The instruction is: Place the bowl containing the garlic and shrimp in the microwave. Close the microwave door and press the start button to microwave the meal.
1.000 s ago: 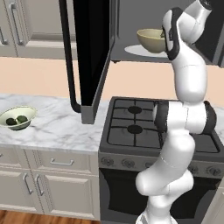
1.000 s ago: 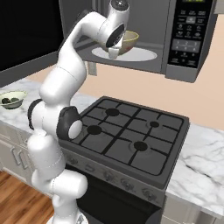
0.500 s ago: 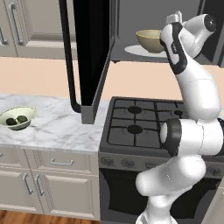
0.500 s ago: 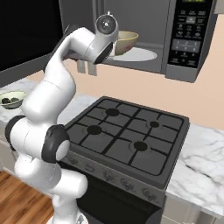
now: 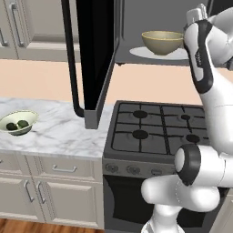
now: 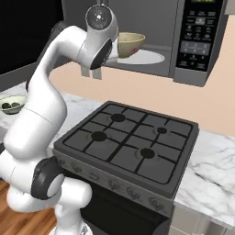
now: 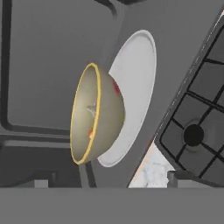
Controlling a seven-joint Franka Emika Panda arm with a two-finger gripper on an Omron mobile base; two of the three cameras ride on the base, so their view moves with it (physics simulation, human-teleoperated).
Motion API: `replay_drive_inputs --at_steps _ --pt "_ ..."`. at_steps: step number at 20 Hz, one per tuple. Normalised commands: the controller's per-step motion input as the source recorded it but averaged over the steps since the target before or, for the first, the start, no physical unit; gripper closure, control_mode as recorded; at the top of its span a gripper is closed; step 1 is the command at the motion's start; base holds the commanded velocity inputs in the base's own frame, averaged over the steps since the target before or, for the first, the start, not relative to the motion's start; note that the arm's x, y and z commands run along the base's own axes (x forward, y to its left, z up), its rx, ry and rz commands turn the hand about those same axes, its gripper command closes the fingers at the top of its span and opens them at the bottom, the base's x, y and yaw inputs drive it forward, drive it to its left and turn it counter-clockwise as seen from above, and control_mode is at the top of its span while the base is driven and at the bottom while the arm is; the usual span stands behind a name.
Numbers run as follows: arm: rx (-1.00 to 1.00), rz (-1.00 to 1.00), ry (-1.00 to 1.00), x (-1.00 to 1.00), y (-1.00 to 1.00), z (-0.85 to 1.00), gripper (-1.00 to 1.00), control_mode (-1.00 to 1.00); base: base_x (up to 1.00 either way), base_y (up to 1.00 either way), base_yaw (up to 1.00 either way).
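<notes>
Right base view: the bowl (image 6: pixel 130 43) sits on the microwave (image 6: pixel 151 34) turntable, jaws spread wide, empty.

A tan-brown round bowl (image 5: pixel 162 42) with a yellowish rim shows a speck of orange-red shrimp (image 7: pixel 91 133) inside, on a flat white turntable plate (image 6: pixel 147 57). The microwave's cavity walls (image 5: pixel 136 18) are grey, its glossy door panel (image 5: pixel 93 54) black. The marble counter (image 5: pixel 59 132) is white with grey veins; the stove top (image 6: pixel 128 144) is dark grey.
</notes>
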Motion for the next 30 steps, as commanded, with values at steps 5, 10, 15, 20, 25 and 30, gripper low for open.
replay_drive_inputs --at_steps 5,10,15,20,25,30 --pt "-0.45 0.3 0.15 -1.0 0.05 0.0 -1.0 -1.0 0.0 0.0 0.0" --pt "-0.57 0.39 0.11 -1.0 0.16 0.0 -1.0 -1.0 0.0 0.0 0.0" --pt "-0.66 0.38 0.1 -1.0 0.35 0.01 -1.0 -1.0 0.0 0.0 0.0" --pt "-0.68 0.36 0.09 -1.0 0.48 0.0 -1.0 -1.0 0.0 0.0 0.0" --pt "-0.62 0.3 0.01 -0.79 0.73 -0.06 -1.0 -1.0 0.0 0.0 0.0" --pt "-0.53 0.25 -0.01 -0.64 0.87 -0.14 -1.0 -1.0 0.0 0.0 0.0"
